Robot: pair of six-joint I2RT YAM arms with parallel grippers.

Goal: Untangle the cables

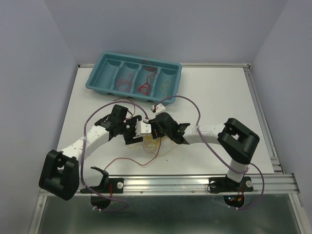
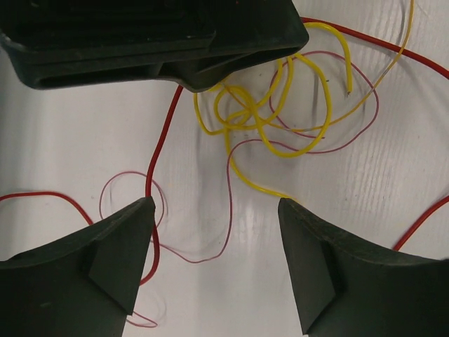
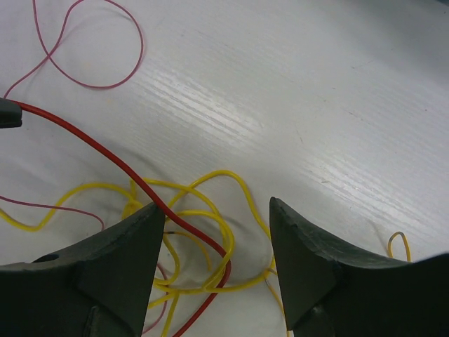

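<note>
Yellow cable [image 2: 266, 119] sits knotted on the white table [image 1: 214, 92], directly under both wrists. The red cable [image 2: 163, 133] crosses it and the dark red cable [image 2: 231, 182] loops through. Left gripper [image 2: 214, 207] and right gripper [image 3: 215, 205] are both spread wide, holding nothing — nose to nose over the knot, likely so each can take a strand. Teal tray [image 1: 97, 83] at the back holds the sorted cables [image 1: 145, 88] — probably the drop-off.

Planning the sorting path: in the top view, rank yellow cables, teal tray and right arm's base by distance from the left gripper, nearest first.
From the left gripper:
1. yellow cables, right beside it, centre of view.
2. teal tray, toward the far edge.
3. right arm's base, at the near right.
</note>
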